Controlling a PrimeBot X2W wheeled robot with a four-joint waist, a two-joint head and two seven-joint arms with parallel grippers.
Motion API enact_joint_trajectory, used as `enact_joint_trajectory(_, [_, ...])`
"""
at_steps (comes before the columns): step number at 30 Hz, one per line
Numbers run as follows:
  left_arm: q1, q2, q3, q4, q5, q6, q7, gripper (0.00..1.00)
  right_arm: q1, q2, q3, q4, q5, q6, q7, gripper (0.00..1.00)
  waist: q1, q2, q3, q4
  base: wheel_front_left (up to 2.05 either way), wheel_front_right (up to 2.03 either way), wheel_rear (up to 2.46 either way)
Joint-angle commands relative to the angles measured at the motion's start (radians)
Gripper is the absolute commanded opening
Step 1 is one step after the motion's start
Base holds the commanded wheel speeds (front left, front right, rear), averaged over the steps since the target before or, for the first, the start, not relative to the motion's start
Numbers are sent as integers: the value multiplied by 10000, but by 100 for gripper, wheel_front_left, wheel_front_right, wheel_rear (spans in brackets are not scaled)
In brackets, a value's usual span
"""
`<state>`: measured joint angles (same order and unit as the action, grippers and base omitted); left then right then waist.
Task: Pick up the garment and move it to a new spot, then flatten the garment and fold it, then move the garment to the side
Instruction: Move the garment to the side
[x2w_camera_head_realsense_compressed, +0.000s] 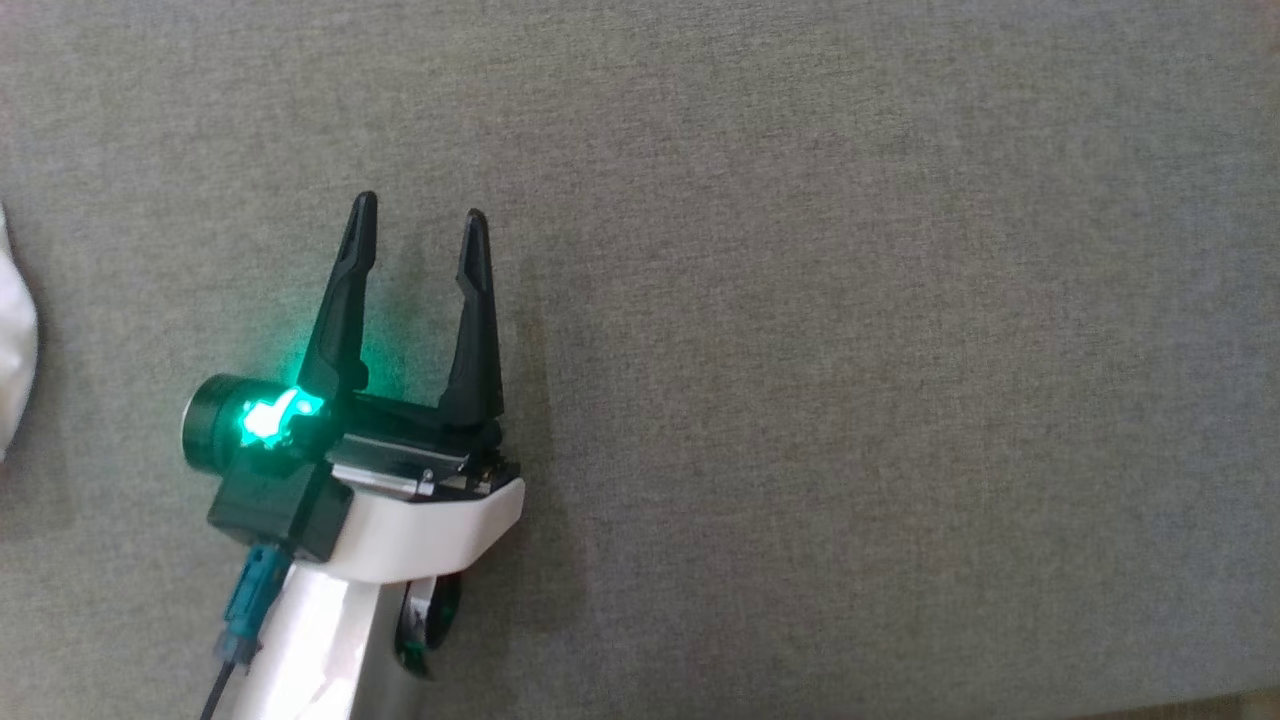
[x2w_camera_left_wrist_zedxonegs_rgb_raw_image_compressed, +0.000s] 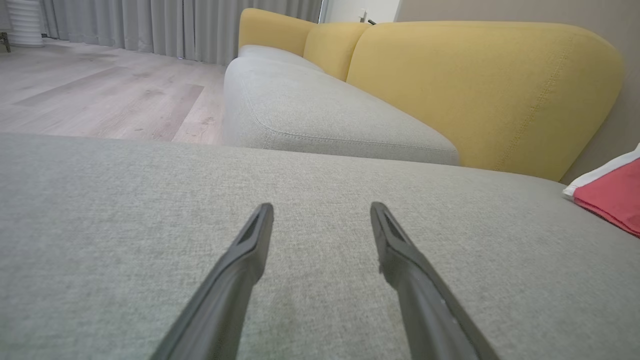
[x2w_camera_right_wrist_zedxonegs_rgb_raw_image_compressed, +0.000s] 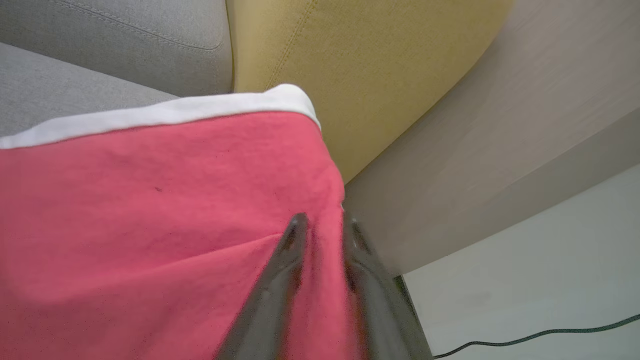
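- The right pincer (x2w_camera_right_wrist_zedxonegs_rgb_raw_image_compressed: 325, 220) has its fingers narrowly apart, with a ridge of the red garment (x2w_camera_right_wrist_zedxonegs_rgb_raw_image_compressed: 150, 200) bunched between them. Blur hides whether they pinch the cloth or have let go, so I cannot tell.
- The garment spreads left of and ahead of that pincer and lies mostly flat. Its white hem (x2w_camera_right_wrist_zedxonegs_rgb_raw_image_compressed: 150, 115) is at the far end, near the yellow backrest (x2w_camera_right_wrist_zedxonegs_rgb_raw_image_compressed: 375, 65).
- Just right of the pincer the cloth ends, and beyond it shows a pale floor (x2w_camera_right_wrist_zedxonegs_rgb_raw_image_compressed: 525, 280) with a cable. The hold sits at the cloth's near edge, probably so the whole piece can be dragged without unfolding.
- Tucked by the backrest, the garment looks set aside already; this reads as the last step.
- The left pincer (x2w_camera_head_realsense_compressed: 420, 208) is released, fingers wide with nothing between, low over the bare grey seat (x2w_camera_head_realsense_compressed: 850, 350). The garment lies well to its right, so it is likely parked out of the way.
- Far to its left is something white (x2w_camera_head_realsense_compressed: 15, 330), which I cannot identify.
- Risk: cloth snagging on a finger when the right pincer lifts.
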<state>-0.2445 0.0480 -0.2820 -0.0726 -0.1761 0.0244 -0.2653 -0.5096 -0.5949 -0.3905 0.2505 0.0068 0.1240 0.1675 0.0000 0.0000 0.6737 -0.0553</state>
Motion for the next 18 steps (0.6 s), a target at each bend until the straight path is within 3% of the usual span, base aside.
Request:
enact_joint_trajectory(1, [-51, 22, 302, 102, -27, -58, 35, 100, 464, -102, -230, -487, -263, 67, 73, 100, 0, 0, -39, 30, 0, 0, 0])
enact_joint_trajectory(5, [-66, 22, 274, 203, 1, -38, 35, 100, 624, 720, -348, -948, -879, 67, 80, 100, 0, 0, -362, 134, 0, 0, 0])
enact_joint_trajectory(8, [44, 22, 279, 336, 0, 63, 35, 100, 718, 1661, -12, -1188, -711, 67, -282, 100, 0, 0, -846, 293, 0, 0, 0])
enact_joint_trajectory(12, [316, 22, 297, 634, -118, 300, 35, 100, 1175, 2401, 1132, -1085, 176, 67, -1309, 100, 0, 0, -1754, 654, 0, 0, 0])
enact_joint_trajectory(18, [808, 22, 355, 1076, -182, 594, 35, 100, 1842, 3011, 2956, -329, 1019, 67, -2677, 100, 0, 0, -3074, 1099, 0, 0, 0])
